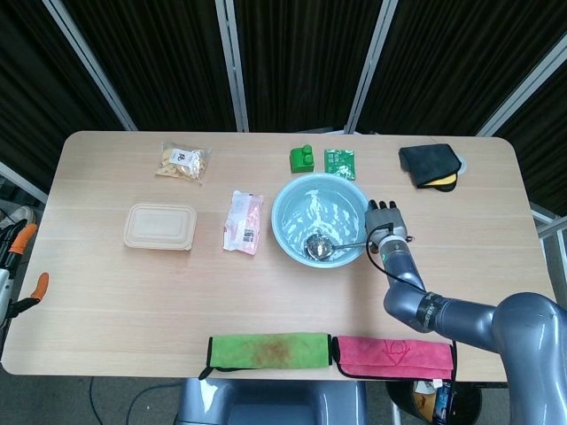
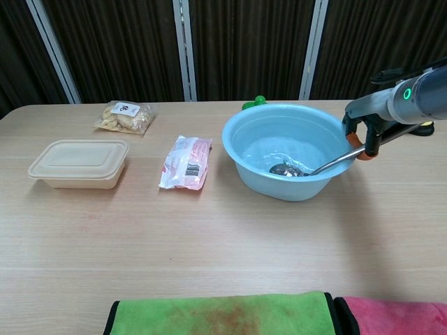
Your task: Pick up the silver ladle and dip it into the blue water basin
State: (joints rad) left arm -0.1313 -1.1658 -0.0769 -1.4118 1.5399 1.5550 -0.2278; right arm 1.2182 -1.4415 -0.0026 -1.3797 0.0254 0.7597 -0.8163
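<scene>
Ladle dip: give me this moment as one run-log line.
stage: dipping | right robot hand: holds silver ladle by handle | ladle bowl: in water, inside blue water basin | left robot hand: open, idle

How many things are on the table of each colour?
Green: 3, toy block, packet, cloth
Pink: 2, snack pack, cloth
Blue: 1, water basin
Silver: 1, ladle
Beige: 1, lunch box
Clear: 1, snack bag
Black: 1, pouch
Total: 10
</scene>
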